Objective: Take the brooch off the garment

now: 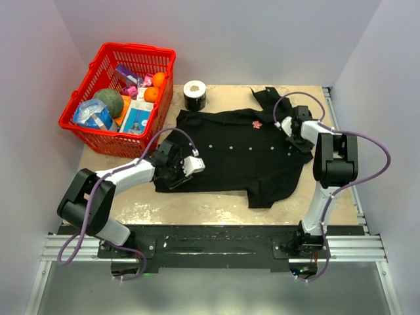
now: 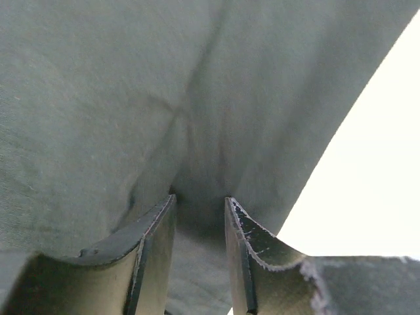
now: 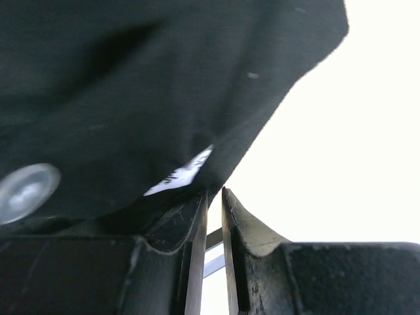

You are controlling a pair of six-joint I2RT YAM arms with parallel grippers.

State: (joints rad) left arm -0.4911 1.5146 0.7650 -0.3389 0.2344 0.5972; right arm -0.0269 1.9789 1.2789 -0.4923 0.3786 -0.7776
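No hold on the garment yet; once there are two, what matters is even tension. My left fingers are half closed over the cloth, with nothing pinched. My right fingers are nearly together at the edge by the white label (not nipping it, I judge). The brooch lies between both pairs, nearer the right. With both holding, I'd draw apart gently to flatten the cloth around it without dragging the garment across the tabletop.
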